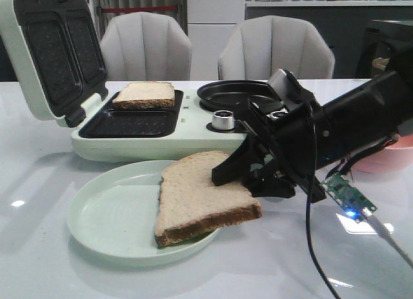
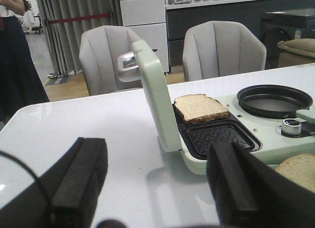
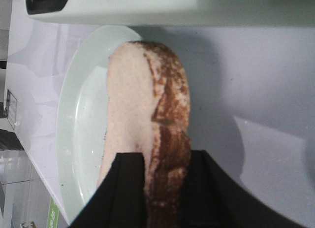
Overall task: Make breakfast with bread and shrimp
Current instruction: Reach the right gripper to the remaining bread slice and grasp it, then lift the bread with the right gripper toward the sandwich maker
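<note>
One bread slice point(image 1: 145, 93) lies in the far tray of the open pale green sandwich maker point(image 1: 129, 141). My right gripper point(image 1: 248, 176) is closing on the edge of the other bread slice point(image 1: 197, 199), which hangs tilted over the pale green plate point(image 1: 110, 215). In the right wrist view the bread slice point(image 3: 147, 114) runs between the black fingers point(image 3: 120, 188), above the plate point(image 3: 81, 114). My left gripper point(image 2: 155, 188) is open over bare table, left of the sandwich maker point(image 2: 206, 139), with the toasting bread point(image 2: 199, 109) beyond. No shrimp is in view.
The sandwich maker's lid point(image 1: 55, 53) stands open at the back left. A round black pan point(image 1: 235, 93) and a silver knob point(image 1: 222, 120) sit on its right part. A pink bowl point(image 1: 387, 158) lies behind my right arm. Two chairs stand beyond the table.
</note>
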Controlling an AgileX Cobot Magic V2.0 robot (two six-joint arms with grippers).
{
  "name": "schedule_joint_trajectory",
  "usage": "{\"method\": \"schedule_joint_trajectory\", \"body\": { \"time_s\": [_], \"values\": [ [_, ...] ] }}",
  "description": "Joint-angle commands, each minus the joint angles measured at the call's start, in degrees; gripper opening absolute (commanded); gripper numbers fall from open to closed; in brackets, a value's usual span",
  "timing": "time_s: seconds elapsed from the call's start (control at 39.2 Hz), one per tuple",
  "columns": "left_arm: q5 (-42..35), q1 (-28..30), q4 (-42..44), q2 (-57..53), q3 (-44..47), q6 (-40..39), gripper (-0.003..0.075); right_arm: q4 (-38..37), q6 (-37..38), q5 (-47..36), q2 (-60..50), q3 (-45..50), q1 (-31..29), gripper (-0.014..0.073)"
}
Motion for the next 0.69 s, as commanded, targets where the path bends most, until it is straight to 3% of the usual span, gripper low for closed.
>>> {"method": "schedule_joint_trajectory", "body": {
  "time_s": [0.0, 0.46, 0.66],
  "values": [
    [-4.9, -0.4, -0.3, 0.6, -1.5, -0.4, 0.0492, 1.9, -1.3, 3.1, -2.8, -1.3, -0.1, 0.0209],
    [-4.9, -0.4, -0.3, 0.6, -1.5, -0.4, 0.0492, 2.1, -3.8, 5.3, -12.5, -1.3, -0.1, 0.0209],
    [-4.9, -0.4, -0.3, 0.6, -1.5, -0.4, 0.0492, 9.3, -3.9, 7.0, -13.2, -4.9, 0.5, 0.0209]
  ]
}}
